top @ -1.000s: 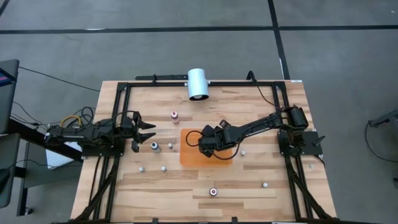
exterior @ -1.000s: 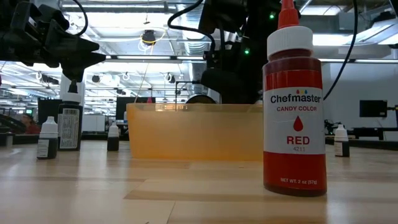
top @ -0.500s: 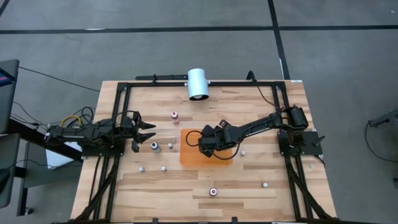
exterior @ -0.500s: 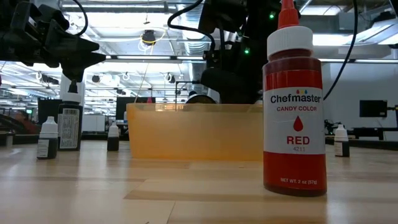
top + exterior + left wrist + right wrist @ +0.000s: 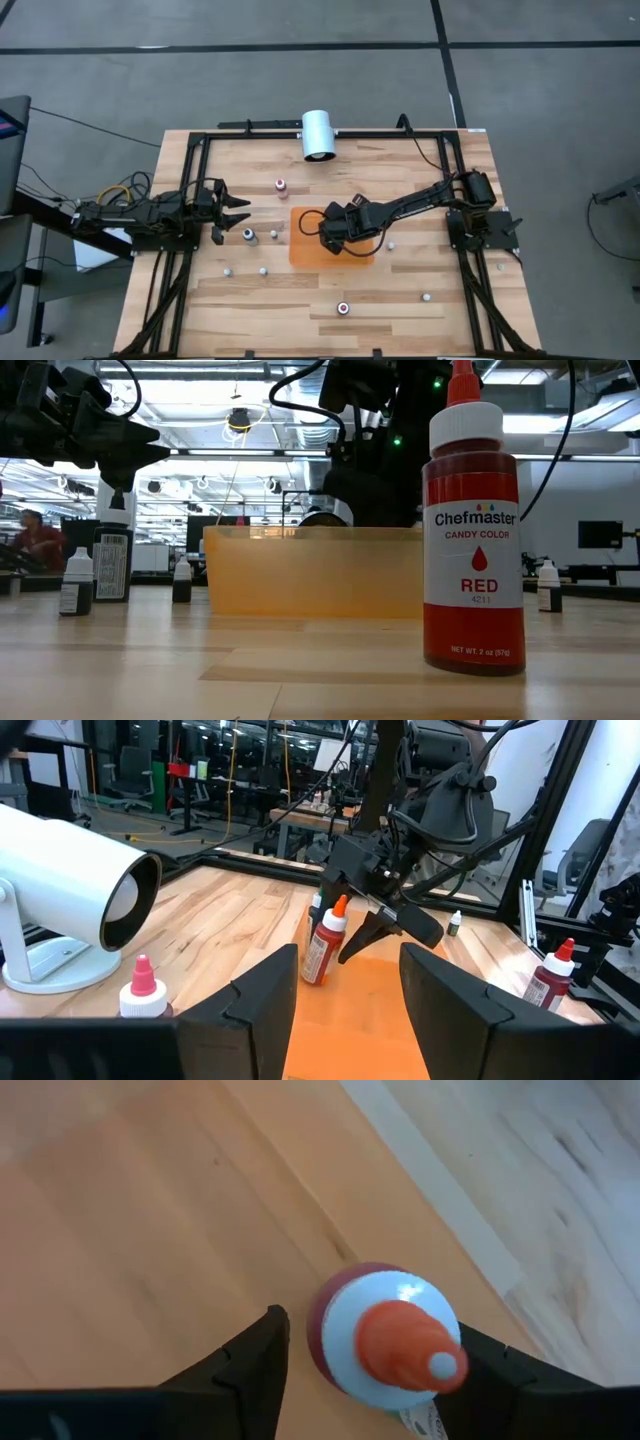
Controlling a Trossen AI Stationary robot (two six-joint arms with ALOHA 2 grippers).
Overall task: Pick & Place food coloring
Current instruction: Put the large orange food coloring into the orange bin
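A red food coloring bottle (image 5: 385, 1335) with a white cap and orange tip stands upright on the orange tray (image 5: 305, 252), near its far left part. My right gripper (image 5: 375, 1370) slants down over it, open, one finger (image 5: 250, 1370) on each side of the cap. A gap shows at one finger; the cap overlaps the other finger in the right wrist view. The left wrist view shows the same bottle (image 5: 325, 935) beside the right gripper's fingers (image 5: 365, 935). My left gripper (image 5: 345, 1020) waits at the table's left, open, with nothing in it. My right gripper stands astride the bottle's cap (image 5: 340, 1315) from above, slanting down. One finger is clear of it. Whether the other finger (image 5: 500, 1370) touches the cap, I cannot tell. The bottle stands on the tray on its base.
A white cylinder (image 5: 319, 135) lies at the far edge. A red bottle (image 5: 343, 308) stands near the front edge, a pink-topped one (image 5: 281, 185) at the far left, a blue-topped one (image 5: 248, 235) left of the tray. Several tiny bottles are scattered about, one (image 5: 391, 245) right of the tray.
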